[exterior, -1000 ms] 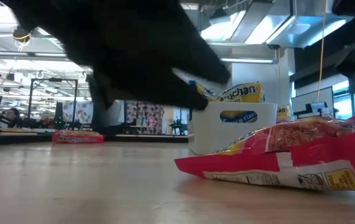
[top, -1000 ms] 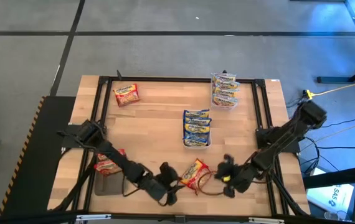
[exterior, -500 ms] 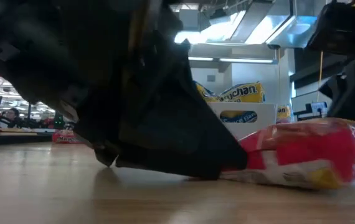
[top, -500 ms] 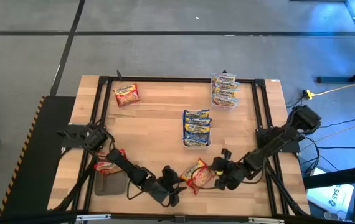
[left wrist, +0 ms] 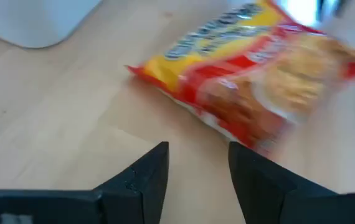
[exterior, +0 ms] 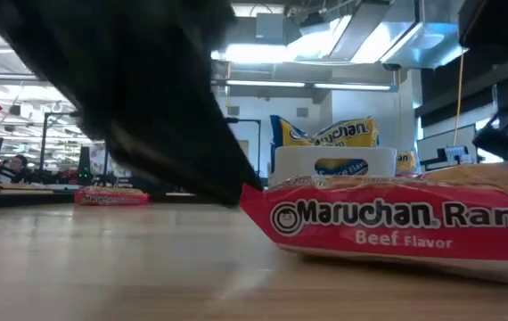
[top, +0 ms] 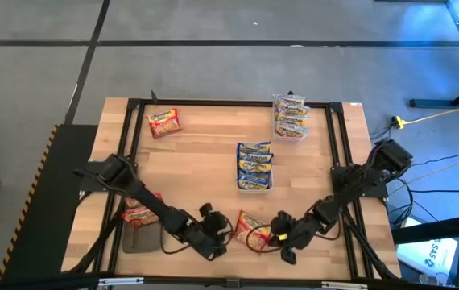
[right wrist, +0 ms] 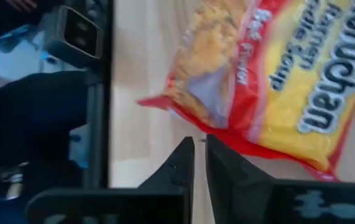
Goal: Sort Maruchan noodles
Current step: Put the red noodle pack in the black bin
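Note:
One red-bordered Maruchan noodles packet [top: 251, 230] lies flat on the wooden table near its front edge; the low view shows its printed long side [exterior: 397, 223]. My left gripper [top: 221, 234] is open on the packet's left. Its fingertips [left wrist: 197, 152] stand just short of the packet [left wrist: 252, 74]. My right gripper [top: 274, 235] is shut on the packet's right, its tips [right wrist: 200, 144] at the packet's red edge [right wrist: 227, 134]. More noodle packets stand in a white tray [top: 254, 185] and a clear tub [top: 291, 118]. My right gripper's shut fingertips [right wrist: 187, 152] point slanting down from the table's right at the packet's red end seam [right wrist: 184, 112]. I cannot tell whether they touch it. The packet lies flat on the table.
A loose red packet [top: 163, 122] lies at the far left. Another [top: 140, 213] lies at the left beside a grey pad [top: 137, 239]. A black frame [top: 133, 145] runs round the table's edges. Bare wood lies between the tray and the near packet.
My right gripper has gone toward the table's left and down, up to the packet. The packet has turned about and settled from tilted to flat, sliding slightly left. My left gripper has dipped toward the table, then tipped back up, staying open beside the packet.

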You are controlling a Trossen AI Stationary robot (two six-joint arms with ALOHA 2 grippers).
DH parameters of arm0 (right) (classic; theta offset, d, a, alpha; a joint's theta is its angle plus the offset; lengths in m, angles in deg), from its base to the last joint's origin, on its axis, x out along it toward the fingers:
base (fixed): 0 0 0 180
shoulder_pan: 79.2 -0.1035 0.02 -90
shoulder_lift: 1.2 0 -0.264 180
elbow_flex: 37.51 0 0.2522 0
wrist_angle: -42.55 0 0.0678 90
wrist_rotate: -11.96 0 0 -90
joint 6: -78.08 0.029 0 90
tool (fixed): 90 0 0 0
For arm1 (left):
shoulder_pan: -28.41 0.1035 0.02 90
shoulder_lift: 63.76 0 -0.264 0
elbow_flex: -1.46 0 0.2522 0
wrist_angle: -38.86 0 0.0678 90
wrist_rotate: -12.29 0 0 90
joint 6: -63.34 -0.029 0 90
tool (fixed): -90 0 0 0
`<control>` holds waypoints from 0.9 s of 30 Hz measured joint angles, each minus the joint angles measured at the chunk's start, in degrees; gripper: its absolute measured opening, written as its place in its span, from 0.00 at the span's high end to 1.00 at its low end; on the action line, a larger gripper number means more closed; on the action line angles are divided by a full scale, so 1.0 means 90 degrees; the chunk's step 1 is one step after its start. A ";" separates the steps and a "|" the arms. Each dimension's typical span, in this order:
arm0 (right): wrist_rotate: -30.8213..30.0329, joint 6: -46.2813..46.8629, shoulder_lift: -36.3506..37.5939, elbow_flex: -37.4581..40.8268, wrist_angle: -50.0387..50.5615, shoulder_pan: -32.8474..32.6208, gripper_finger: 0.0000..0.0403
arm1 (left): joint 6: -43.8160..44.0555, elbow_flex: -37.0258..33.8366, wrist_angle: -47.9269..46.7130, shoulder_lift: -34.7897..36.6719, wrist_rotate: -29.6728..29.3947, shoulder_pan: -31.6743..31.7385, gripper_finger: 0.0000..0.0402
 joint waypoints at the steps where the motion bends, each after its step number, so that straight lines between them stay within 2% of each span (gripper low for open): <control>1: 0.0095 -0.0022 0.0069 -0.0042 0.0075 0.0067 0.95 | -0.0041 0.0002 -0.0102 0.0131 0.0075 -0.0053 0.60; 3: 0.0174 -0.0052 0.0292 -0.0076 0.0273 0.0182 0.95 | -0.0183 -0.0005 0.0051 0.0336 0.0156 -0.0154 0.60; 6: 0.0166 -0.0069 0.0505 -0.0078 0.0347 0.0426 0.95 | -0.0563 0.0002 0.0840 0.0449 0.0132 -0.0322 0.60; 10: 0.0163 0.0027 0.0566 -0.0078 0.0501 0.0812 0.94 | -0.1165 0.0017 0.2137 0.0239 0.0110 -0.0386 0.60; 12: 0.0152 0.0030 0.0564 -0.0074 0.0740 0.0996 0.90 | -0.1230 0.0013 0.2533 0.0004 0.0096 -0.0350 0.60; 14: 0.0091 0.0032 0.0564 -0.0073 0.0856 0.1167 0.83 | -0.1223 0.0006 0.2778 -0.0208 0.0090 -0.0279 0.60; 22: 0.0025 0.0020 0.0489 -0.0073 0.0878 0.1298 0.44 | -0.1049 0.0188 0.2833 -0.0895 0.0144 -0.0131 0.60; 27: 0.0099 0.0116 0.0374 -0.0061 0.0805 0.1300 0.31 | -0.1037 0.0191 0.2717 -0.0959 0.0145 -0.0141 0.60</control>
